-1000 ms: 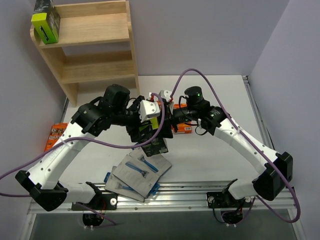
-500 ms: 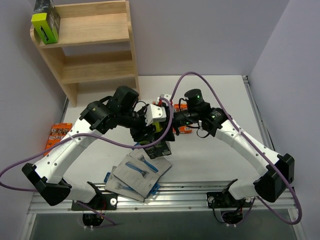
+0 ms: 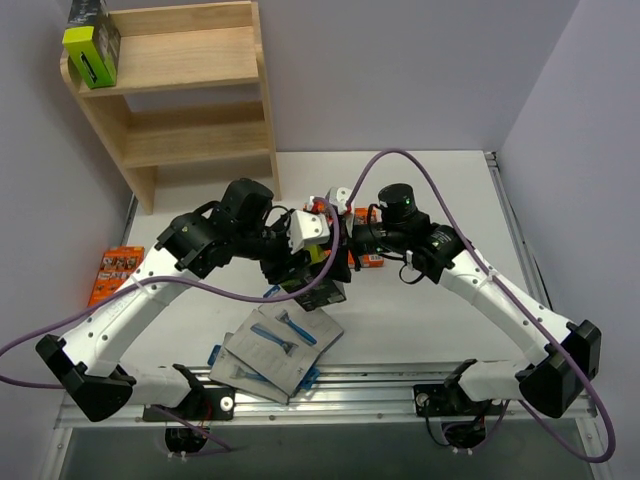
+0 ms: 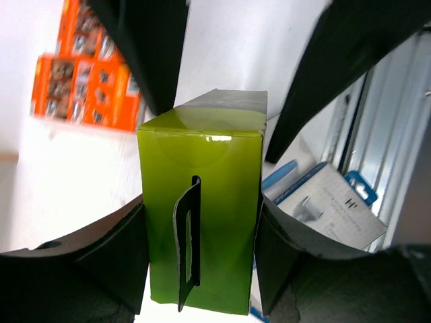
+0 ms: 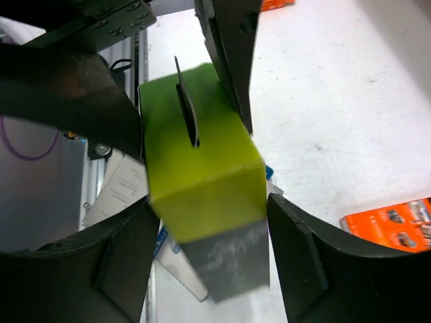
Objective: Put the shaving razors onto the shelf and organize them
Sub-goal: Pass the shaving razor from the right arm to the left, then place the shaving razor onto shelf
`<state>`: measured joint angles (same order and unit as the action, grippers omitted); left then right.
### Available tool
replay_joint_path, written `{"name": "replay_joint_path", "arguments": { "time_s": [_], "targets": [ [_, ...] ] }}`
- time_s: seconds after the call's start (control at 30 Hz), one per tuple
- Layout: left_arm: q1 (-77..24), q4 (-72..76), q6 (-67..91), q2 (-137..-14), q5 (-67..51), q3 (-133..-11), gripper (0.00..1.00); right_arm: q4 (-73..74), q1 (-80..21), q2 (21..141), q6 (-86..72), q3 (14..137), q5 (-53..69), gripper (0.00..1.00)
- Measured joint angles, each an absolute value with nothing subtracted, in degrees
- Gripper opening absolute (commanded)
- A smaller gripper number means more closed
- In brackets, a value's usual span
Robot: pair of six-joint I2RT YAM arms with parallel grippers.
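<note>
A black box with lime-green sides (image 3: pixel 322 290) hangs above the table centre, held by my left gripper (image 3: pixel 305 268). In the left wrist view both fingers press its green face (image 4: pixel 202 215). My right gripper (image 3: pixel 345 250) is open and straddles the same box (image 5: pixel 199 175), with a gap at its right finger (image 5: pixel 316 262). A second lime-and-black box (image 3: pixel 90 45) stands on the top tier of the wooden shelf (image 3: pixel 190 60) at the far left. Grey cards with a blue razor (image 3: pixel 280 345) lie near the front edge. Orange packs lie at the left edge (image 3: pixel 115 272) and under the right arm (image 3: pixel 368 258).
The shelf's lower tier (image 3: pixel 200 140) holds nothing visible. A metal rail (image 3: pixel 350 385) runs along the table's near edge beside the grey cards. Purple cables (image 3: pixel 400 160) arc over both arms. Walls close in at left, back and right.
My left arm has shifted only slightly with the box. My right arm has drawn back to the right, its fingers now loose around the box.
</note>
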<state>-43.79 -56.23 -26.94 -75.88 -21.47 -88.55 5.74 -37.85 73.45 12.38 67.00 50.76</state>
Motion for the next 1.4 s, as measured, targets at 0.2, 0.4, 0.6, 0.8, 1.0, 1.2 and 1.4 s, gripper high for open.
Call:
{"name": "replay_joint_path", "arguments": {
  "time_s": [0.2, 0.4, 0.6, 0.8, 1.0, 1.2, 1.4],
  "targets": [
    [-38.76, -56.31, -25.74, -72.34, -15.09, -85.82, 0.02, 3.38, -37.15, 73.01, 10.63, 67.0, 48.42, 0.67],
    [-36.36, -54.68, -24.62, -69.14, -5.65, -83.99, 0.02, 4.54, -36.75, 72.73, 10.31, 67.61, 42.87, 0.72],
    [-30.44, -53.36, -21.52, -65.82, -4.49, -85.36, 0.02, 5.82, -35.16, 71.48, 10.04, 67.61, 38.41, 0.73],
    [-24.56, -48.99, -16.08, -63.77, -5.5, -97.84, 0.02, 5.78, -33.95, 71.02, 7.95, 67.61, 36.95, 0.74],
    [-23.51, -36.64, -13.89, -63.75, 0.58, -108.05, 0.02, 4.82, -32.56, 71.02, 6.02, 67.61, 36.88, 0.73],
    [-22.85, -23.07, -15.49, -66.43, 10.96, -110.3, 0.02, 3.38, -31.66, 71.29, 4.49, 67.61, 38.02, 0.74],
    [-19.77, -9.26, -16.75, -71.88, 16.1, -107.33, 0.02, 2.81, -31.05, 73.82, 4.47, 67.66, 39.24, 0.73]
  ]
}}
